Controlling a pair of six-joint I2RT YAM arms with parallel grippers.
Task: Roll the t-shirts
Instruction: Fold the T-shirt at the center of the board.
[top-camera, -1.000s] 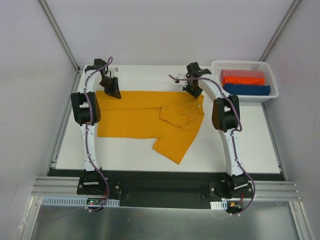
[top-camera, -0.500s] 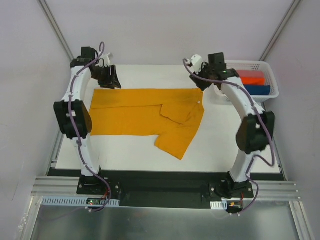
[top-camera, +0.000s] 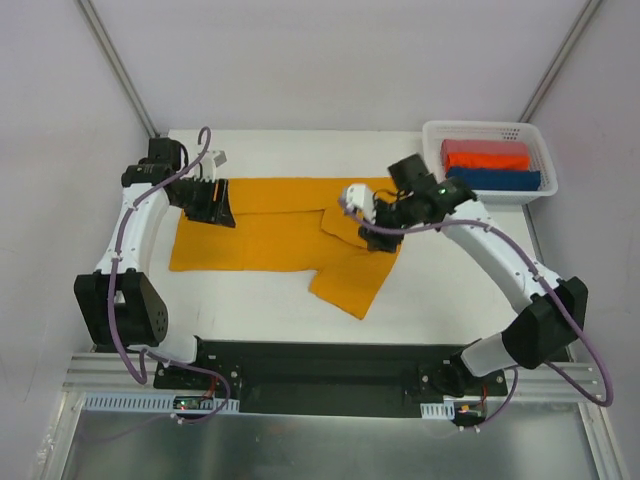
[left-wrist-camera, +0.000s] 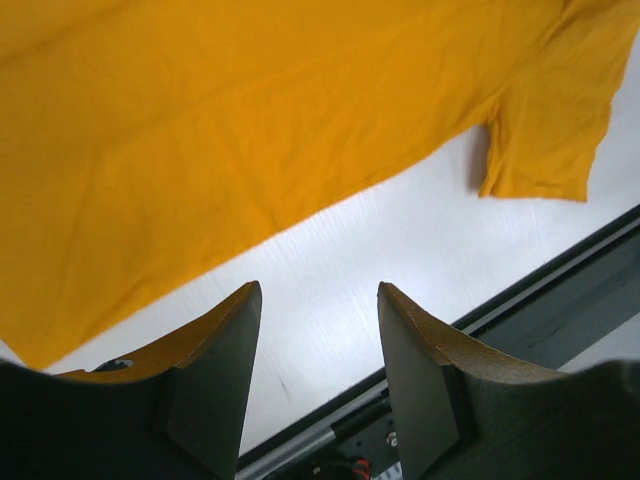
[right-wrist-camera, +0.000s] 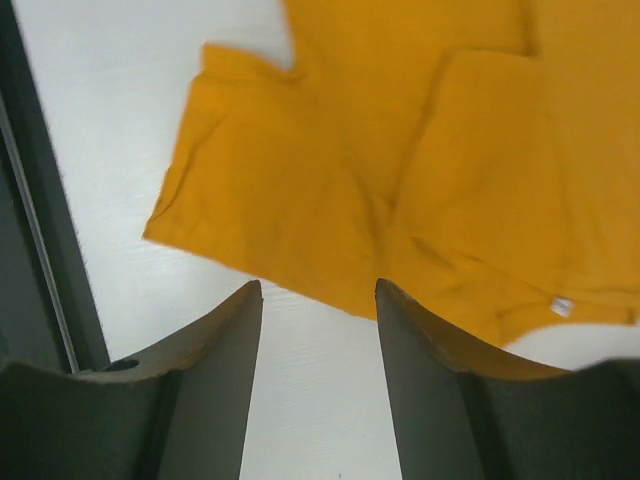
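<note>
**State.** The orange shirt lies flat across the middle of the table, its long axis running 9 to 3 o'clock. One sleeve juts toward 5 o'clock, and the tag marks the collar end at 3 o'clock. The other shirts sit in the basket at 2 o'clock.

**Grippers.** The left gripper hangs over the shirt's 9 o'clock end. The right gripper hangs over the collar end. In the wrist views both have their jaws about half open and hold nothing.

**Step.** Judged: preparing the shirt for rolling; no roll has been started.

**Next move.** Probably tuck the loose sleeve inward to leave an even band. Then lower both grippers onto one end, pinch the edge and turn it over.
</note>
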